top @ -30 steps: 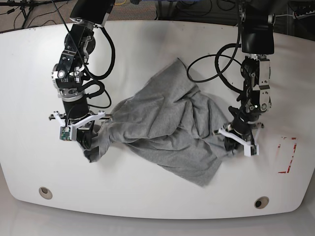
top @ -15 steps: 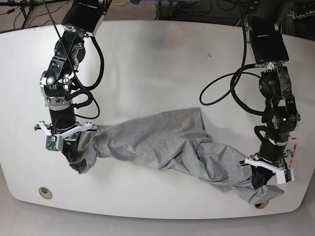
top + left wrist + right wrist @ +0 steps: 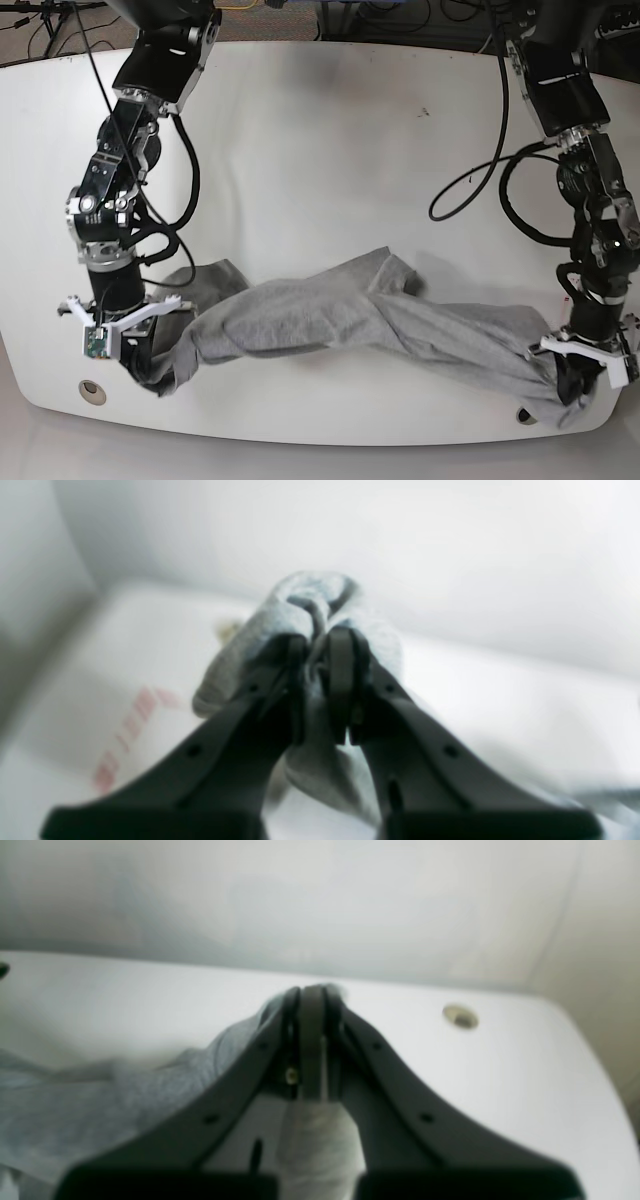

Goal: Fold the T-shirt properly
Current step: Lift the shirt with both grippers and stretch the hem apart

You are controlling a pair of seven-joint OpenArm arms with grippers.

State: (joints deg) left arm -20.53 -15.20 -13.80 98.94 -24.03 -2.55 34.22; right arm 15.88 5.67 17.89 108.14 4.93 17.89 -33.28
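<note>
The grey T-shirt (image 3: 330, 318) is stretched in a long, creased band between the two grippers, with folds spreading behind it toward the middle of the white desk (image 3: 300, 130). Compared with one second ago, when the cloth lay bunched with a point reaching away between the arms, the grippers have been drawn wider apart and the fabric pulled longer and straighter. For the task, this is judged to be spreading out before any neat fold; the shirt is still unfolded and rumpled. In the left gripper (image 3: 322, 680), the fingers are nearly together, with a gathered bunch of shirt pinched between them and cloth puffed up beyond and hanging below. In the right gripper (image 3: 140, 358), the fingers are pressed together on another part of the shirt, with cloth showing just beyond the tips and off to one side. Beyond the left gripper, red marks (image 3: 132, 725) are seen on the desk.
</note>
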